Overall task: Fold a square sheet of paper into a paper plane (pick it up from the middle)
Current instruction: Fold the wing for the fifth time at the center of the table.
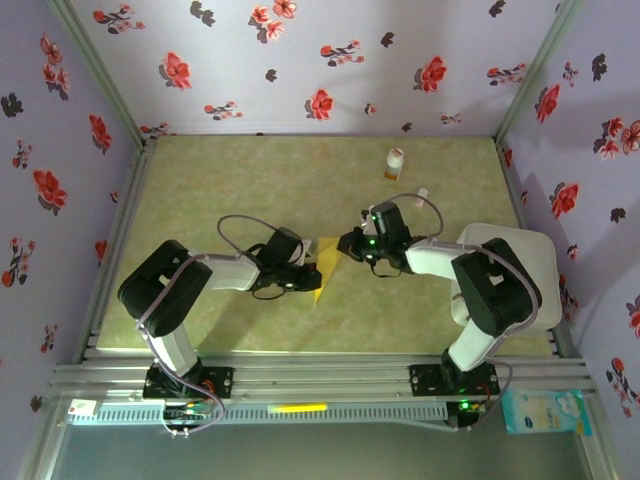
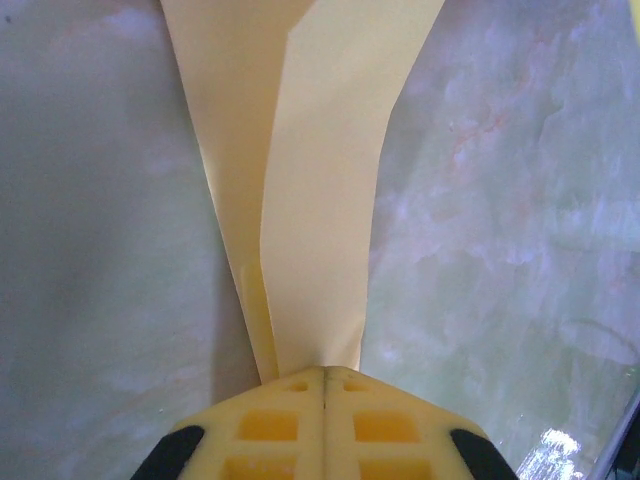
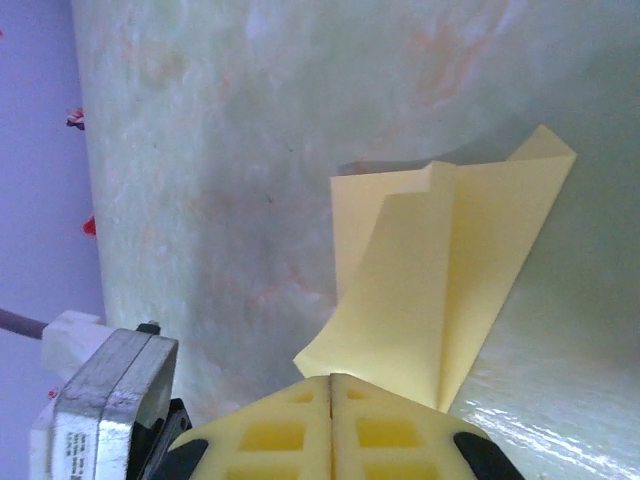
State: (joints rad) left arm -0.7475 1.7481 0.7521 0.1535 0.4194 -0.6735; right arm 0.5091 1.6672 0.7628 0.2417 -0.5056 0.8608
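Closed in on three sides by lavender wallpaper: back wall (image 1: 320, 60), left wall (image 1: 50, 230), right wall (image 1: 600, 120), all strewn with red and dark flowers. Joined at the far corners by slanting grey metal posts (image 1: 97, 70). Floored with a pale green marbled tabletop (image 1: 250, 170), veined faintly in orange up close, with a bright glare (image 3: 560, 425) near one edge. Fronted by silver aluminium rails (image 1: 320, 380). Lit softly and evenly, with only faint shadows.
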